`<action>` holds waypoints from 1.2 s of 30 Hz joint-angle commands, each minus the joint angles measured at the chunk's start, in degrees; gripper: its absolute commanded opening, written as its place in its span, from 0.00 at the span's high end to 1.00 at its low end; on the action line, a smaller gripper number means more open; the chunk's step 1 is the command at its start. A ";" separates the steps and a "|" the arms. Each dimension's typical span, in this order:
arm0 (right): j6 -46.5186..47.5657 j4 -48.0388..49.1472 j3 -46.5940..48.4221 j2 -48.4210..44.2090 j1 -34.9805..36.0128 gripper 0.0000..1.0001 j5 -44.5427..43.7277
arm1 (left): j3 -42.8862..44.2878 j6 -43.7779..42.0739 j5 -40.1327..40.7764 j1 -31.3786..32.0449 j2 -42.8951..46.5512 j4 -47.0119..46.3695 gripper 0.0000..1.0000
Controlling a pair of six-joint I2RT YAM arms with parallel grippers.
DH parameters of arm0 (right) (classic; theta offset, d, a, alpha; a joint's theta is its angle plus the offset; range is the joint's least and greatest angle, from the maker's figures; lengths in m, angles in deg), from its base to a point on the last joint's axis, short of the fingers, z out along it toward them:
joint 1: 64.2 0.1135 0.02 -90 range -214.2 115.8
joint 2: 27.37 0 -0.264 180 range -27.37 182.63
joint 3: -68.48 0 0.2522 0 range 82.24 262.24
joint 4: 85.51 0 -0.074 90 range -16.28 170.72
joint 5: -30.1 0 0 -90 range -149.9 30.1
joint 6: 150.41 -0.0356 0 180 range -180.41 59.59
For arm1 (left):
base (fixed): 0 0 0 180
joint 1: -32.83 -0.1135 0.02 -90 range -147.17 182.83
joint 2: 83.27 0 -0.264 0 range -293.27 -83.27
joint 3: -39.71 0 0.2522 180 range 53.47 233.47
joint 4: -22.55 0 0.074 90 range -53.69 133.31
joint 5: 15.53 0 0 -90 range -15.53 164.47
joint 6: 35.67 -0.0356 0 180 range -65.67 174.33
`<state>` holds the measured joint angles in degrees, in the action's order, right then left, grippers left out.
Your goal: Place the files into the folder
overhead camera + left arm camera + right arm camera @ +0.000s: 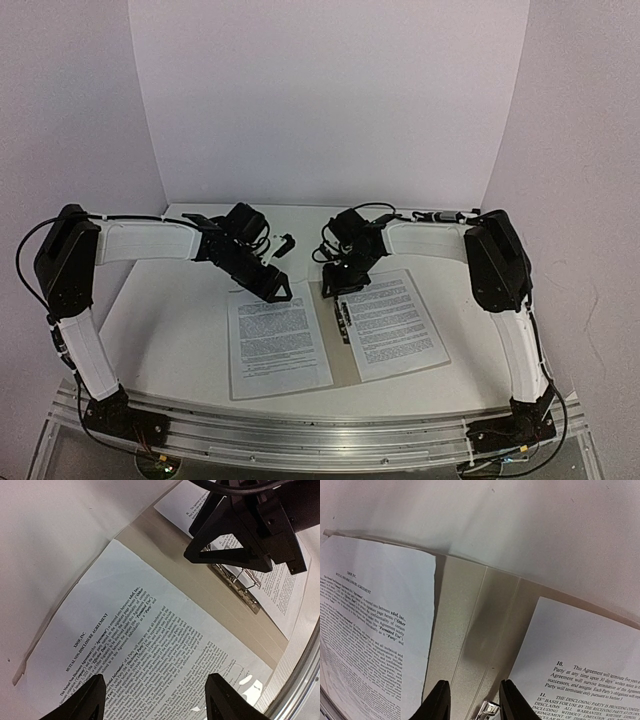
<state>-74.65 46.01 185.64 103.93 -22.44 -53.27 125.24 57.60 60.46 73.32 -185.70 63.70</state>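
Mid-frame, the tan folder (347, 368) lay open on the worktop (170, 330), bearing a left sheet (277, 345) and a right sheet (398, 322), with the left pincer (280, 291) part open above its upper edge and the right pincer closing down by its fastener.

White files (278, 345) with small black text, tan-beige folder (465, 630), silvery fastener (240, 582), white table (170, 330)

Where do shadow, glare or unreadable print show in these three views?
Top external: print on both files too small to read. Left wrist: print sharp, right hand a dark silhouette. Right wrist: soft shadow on the folder; its metal fastener glints.
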 commanded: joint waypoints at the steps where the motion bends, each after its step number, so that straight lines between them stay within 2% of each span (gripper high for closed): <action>1: 0.76 -1.24 0.35 -1.06 0.17 0.66 2.28 | 1.01 0.47 0.95 -0.29 0.91 -1.03 0.31; 12: 0.88 -1.47 -2.12 -6.15 0.17 0.67 4.44 | 1.15 -0.15 1.03 -0.61 0.70 -1.27 0.32; 21: -0.39 -1.20 -8.93 -11.24 0.49 0.67 8.27 | 1.27 -0.66 1.42 -0.70 0.64 -1.47 0.32; 36: -2.31 -1.06 -17.85 -20.58 3.48 0.61 6.88 | 1.36 -1.01 1.29 -0.94 0.24 -2.11 0.32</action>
<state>-76.26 44.90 167.91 87.69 -19.23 -45.94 125.24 57.25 61.21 72.75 -185.70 63.20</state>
